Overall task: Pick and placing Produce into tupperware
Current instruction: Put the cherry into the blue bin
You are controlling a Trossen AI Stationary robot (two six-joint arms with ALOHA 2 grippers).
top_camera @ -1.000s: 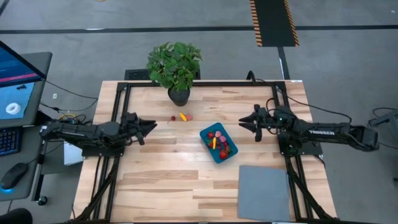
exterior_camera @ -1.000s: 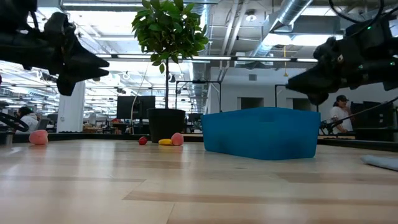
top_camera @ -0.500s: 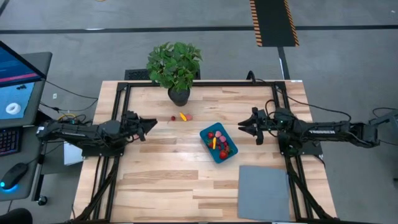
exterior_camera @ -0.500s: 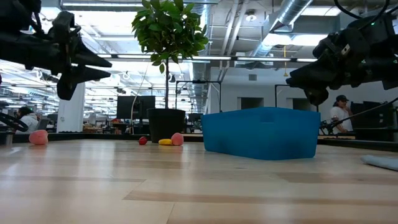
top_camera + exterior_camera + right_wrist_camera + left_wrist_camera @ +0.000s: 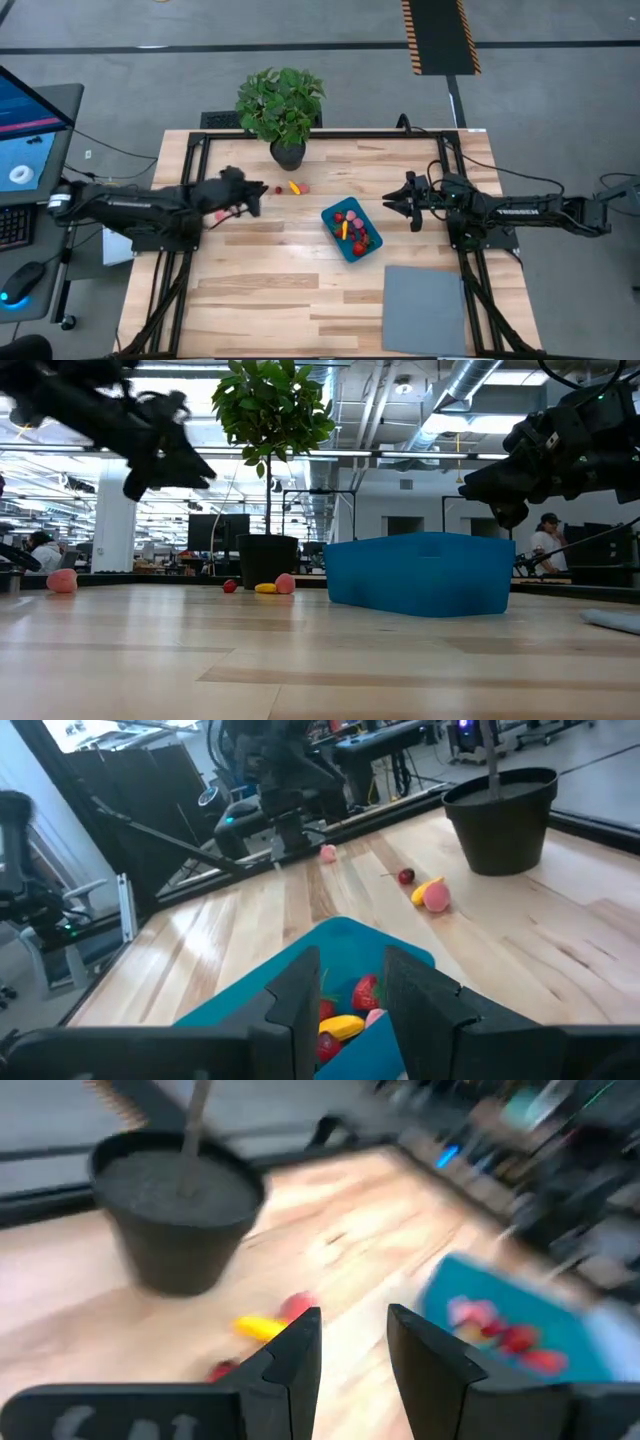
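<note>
Three loose produce pieces on the tabletop, high view: red piece, yellow piece, pink piece, just in front of the potted plant. Tupperware near centre, holding further red, pink and yellow pieces. Grey mat at one near corner. Left gripper close beside the red piece; right gripper beside the tupperware, apart from it.

Low view: tupperware upright on the tabletop; both grippers raised above the surface; one more pink piece far to one side.

Left wrist view: fingers slightly parted, empty, above the yellow piece.

Right wrist view: fingers slightly parted, empty, over the tupperware.
</note>
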